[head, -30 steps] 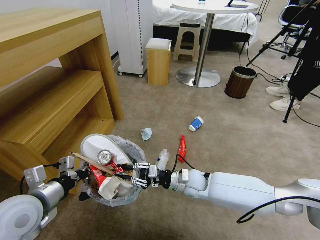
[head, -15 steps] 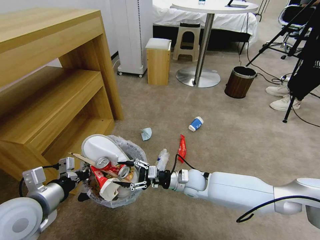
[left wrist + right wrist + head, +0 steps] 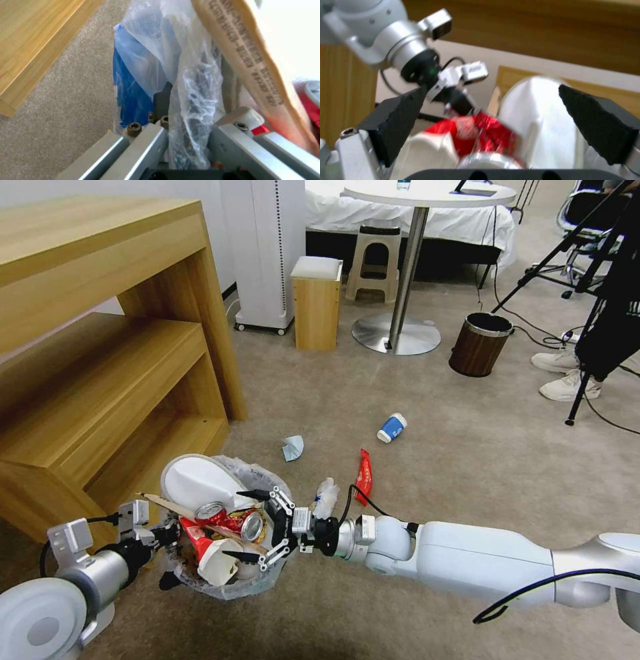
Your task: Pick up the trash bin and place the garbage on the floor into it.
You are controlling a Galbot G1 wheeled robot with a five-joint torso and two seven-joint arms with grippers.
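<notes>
Head view: the trash bin, lined with a crinkled translucent bag, is being held just above the beige carpet beside the wooden shelf unit. The left gripper is clamping the bin's left rim; in the left wrist view its fingers are closing on the bag-covered wall, and the bin's blue base is partly veiled by plastic. The bin's lower body is being hidden by its own heaped contents: a white slipper, a red can, a red-white carton and a wooden stick overhanging the rim. The right gripper is hovering over the heap with its jaws spread wide and nothing between them; in the right wrist view its black pads are framing the blurred can. Compared with one second earlier, the can is now lying on its side among the litter instead of standing in the gripper's grasp, and the jaws are standing wider. Still lying on the carpet: a crushed bottle, a red wrapper, a blue paper cup and a pale tissue. Farther off, a wood-grain bin is standing near a round pedestal table
</notes>
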